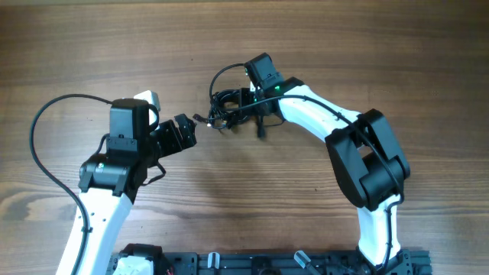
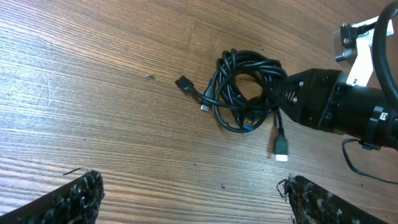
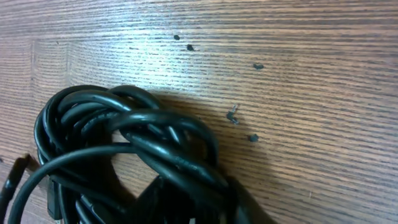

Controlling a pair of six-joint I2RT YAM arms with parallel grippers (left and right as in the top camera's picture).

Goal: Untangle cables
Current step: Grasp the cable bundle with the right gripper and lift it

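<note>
**Cables knotted at mid-table**

Cables (image 1: 228, 107) lie in a tight black bundle on the wooden table (image 1: 92, 46), a silver-tipped plug (image 2: 281, 150) trailing loose (a smaller plug (image 2: 185, 83) sticks out opposite). Right gripper (image 2: 283, 93) presses into the bundle's edge; whether it clamps a cord I cannot tell. Left gripper (image 1: 187, 131) hovers nearby, fingers (image 2: 81, 194) spread wide, holding nothing.

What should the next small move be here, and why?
Probably the left gripper, open and clear of the cables, should ease forward to the loose plug that sticks out of the bundle on its side. The right gripper sits at the bundle's opposite edge, though its grip is unclear. Taking that free end could let the two arms draw a strand out.
</note>
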